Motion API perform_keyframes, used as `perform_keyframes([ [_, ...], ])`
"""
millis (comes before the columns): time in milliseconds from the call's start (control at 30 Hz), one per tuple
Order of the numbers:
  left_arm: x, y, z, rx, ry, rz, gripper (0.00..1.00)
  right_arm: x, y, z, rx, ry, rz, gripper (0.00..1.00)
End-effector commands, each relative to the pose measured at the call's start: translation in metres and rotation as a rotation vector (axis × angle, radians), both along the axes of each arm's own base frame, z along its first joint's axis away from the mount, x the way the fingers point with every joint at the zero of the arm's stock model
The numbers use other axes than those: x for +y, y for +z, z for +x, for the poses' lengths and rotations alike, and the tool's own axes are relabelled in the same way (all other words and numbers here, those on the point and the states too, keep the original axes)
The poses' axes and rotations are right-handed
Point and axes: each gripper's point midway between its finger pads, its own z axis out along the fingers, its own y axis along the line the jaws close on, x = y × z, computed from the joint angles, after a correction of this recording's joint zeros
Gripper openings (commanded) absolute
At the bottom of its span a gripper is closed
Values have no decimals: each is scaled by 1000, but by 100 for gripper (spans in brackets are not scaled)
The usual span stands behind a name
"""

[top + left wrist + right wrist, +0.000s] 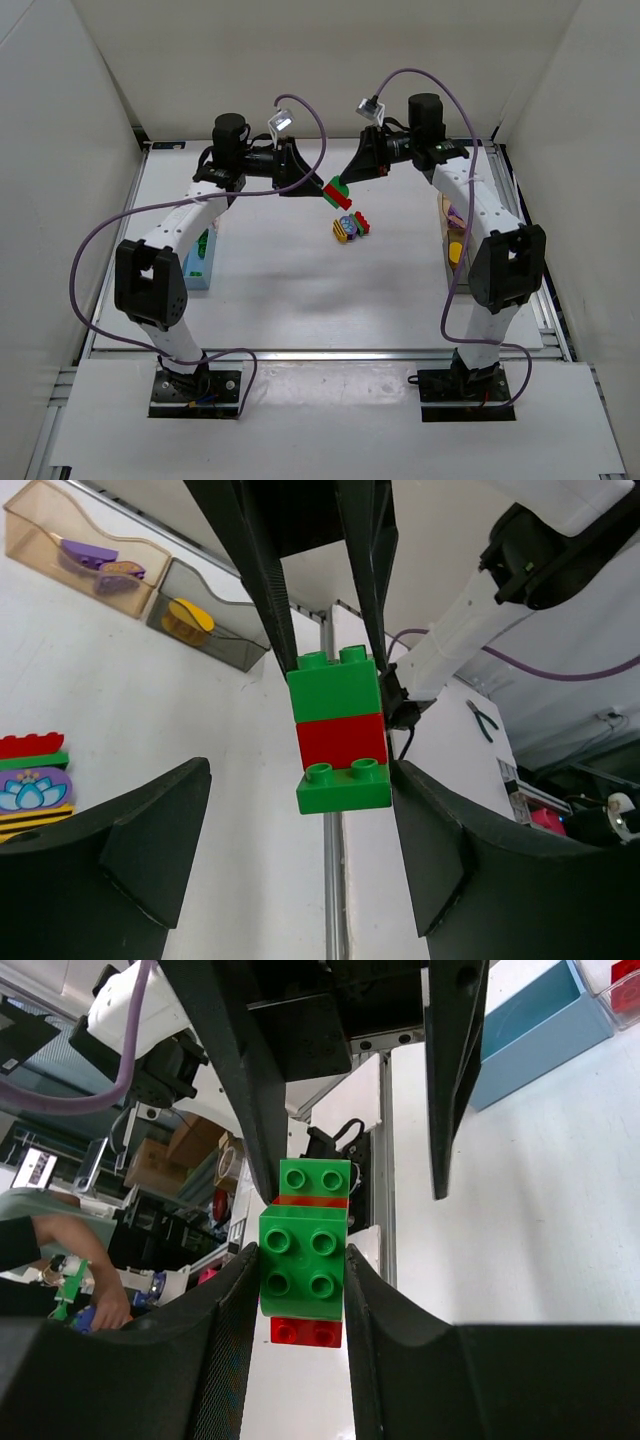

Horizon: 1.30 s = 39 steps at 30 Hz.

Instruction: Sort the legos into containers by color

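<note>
top view: green-red-green lego stack hangs mid-air over the table.
left wrist: left gripper wide open around the stack, lengthwise between its jaws.
right wrist: right gripper clamped on its green brick.

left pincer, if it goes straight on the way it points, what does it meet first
The green-and-red lego stack gripped by the right pincer, just ahead of the open left pincer, though depth is unclear.
</note>
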Motion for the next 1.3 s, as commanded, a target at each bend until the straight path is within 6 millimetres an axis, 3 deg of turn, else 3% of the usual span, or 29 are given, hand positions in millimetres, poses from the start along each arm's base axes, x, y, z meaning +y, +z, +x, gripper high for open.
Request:
perform_keyframes([
  [0,1,13,-12,-9,-89,-35,82,-5,28,-13,-91,19,37,0],
  [267,1,11,-16,2,-141,-41,46,-4,27,-9,-95,9,35,0],
  [533,2,11,-17,6,-147,-45,33,-5,20,-7,-90,-5,25,0],
  [700,3,5,-25,30,-157,-39,26,-13,22,2,-102,-39,24,0],
  [867,5,-23,-42,80,-150,5,25,-34,34,22,-148,-121,28,0],
  [1100,12,-43,-61,96,-128,56,24,-61,38,38,-162,-197,24,0],
  [1233,36,-40,-60,45,-1,95,23,-69,35,39,-162,-217,14,0],
  [1267,51,-47,-59,78,64,135,23,-70,34,40,-190,-224,13,0],
])
